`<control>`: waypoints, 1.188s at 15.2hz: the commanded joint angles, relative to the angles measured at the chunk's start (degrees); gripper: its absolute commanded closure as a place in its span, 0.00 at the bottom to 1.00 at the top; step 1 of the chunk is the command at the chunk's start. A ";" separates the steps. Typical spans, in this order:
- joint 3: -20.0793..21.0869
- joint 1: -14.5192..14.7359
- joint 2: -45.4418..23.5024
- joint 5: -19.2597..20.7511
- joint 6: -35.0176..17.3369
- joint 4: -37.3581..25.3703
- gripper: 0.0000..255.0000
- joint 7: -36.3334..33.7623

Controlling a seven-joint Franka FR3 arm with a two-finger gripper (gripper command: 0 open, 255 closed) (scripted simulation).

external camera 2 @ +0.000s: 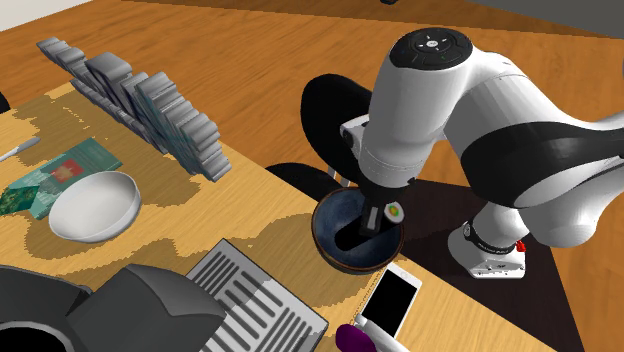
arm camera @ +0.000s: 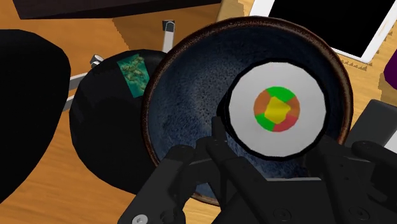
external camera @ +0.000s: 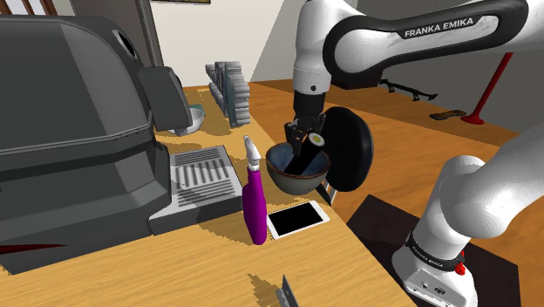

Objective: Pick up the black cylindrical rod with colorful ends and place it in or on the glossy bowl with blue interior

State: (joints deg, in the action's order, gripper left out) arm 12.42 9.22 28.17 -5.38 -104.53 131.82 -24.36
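Jaws: the gripper (arm camera: 275, 153) is closing narrowly on the black rod (arm camera: 278, 108), with a finger pressing in on each side of its dark body, so the rod appears to be hanging from the hand, not lying loose.
Rod's attitude: it is tilting, with its white end face and green, orange, red and yellow centre pointing up towards the hand. Its other end is dipping into the bowl; whether it is touching the bottom cannot be told.
Rod's place: it is sitting over the blue-grey inside of the dark, brown-rimmed bowl (arm camera: 191, 76), within the rim in both outside views.
Why held so: the hand seems to be lowering the rod low into the bowl before letting go, so that it is not dropping far or rolling out.
Stage: this is looking like the placing step, with the release not yet done.
Just beside: a white-edged phone (external camera: 297, 219) is lying flat on the wooden table (external camera: 218, 270) next to the bowl, and a purple bottle (external camera: 254, 205) is standing past it.
Risk: the bowl is sitting near the table's edge, so a nudge could be shifting it.
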 commanded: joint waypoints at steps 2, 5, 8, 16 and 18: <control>0.02 0.00 -0.08 0.00 -0.09 0.14 0.00 -0.01; 0.02 0.00 -0.12 0.00 -0.07 0.07 0.00 -0.01; -0.12 -0.05 0.00 0.09 1.89 -1.76 0.00 -0.03; -0.43 -0.21 -0.23 0.37 7.21 -7.31 0.00 -0.13; -0.43 -0.21 -0.23 0.37 7.21 -7.31 0.00 -0.13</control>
State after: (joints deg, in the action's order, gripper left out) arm 11.98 9.01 27.95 -5.01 -97.34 124.53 -24.48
